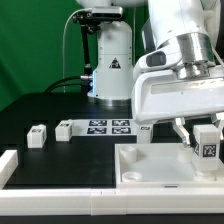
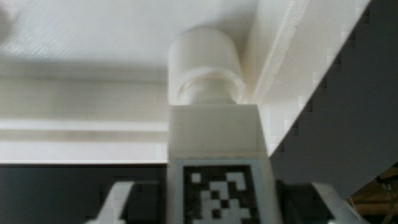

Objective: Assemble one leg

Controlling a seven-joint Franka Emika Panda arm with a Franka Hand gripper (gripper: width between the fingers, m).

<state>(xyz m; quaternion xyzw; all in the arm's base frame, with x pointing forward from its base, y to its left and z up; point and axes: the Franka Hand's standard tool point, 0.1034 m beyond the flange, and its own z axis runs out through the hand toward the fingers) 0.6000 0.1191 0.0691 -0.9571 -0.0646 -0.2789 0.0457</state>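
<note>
My gripper [image 1: 206, 140] is shut on a leg [image 1: 207, 143], a small white block with a black-and-white tag facing the camera. It holds the leg upright over the right front part of the large white square tabletop [image 1: 160, 165]. In the wrist view the leg [image 2: 217, 150] fills the middle between my fingers [image 2: 121, 200], its rounded peg end pointing at the white tabletop [image 2: 89, 90]. Two more legs lie on the black table at the exterior view's left, one [image 1: 37, 136] further left and one [image 1: 64, 129] by the marker board.
The marker board [image 1: 110, 126] lies flat on the black table behind the tabletop. Another small white tagged piece [image 1: 145, 131] sits at its right end. A white rail [image 1: 8, 166] lies at the front left. A white robot base [image 1: 110, 60] stands at the back.
</note>
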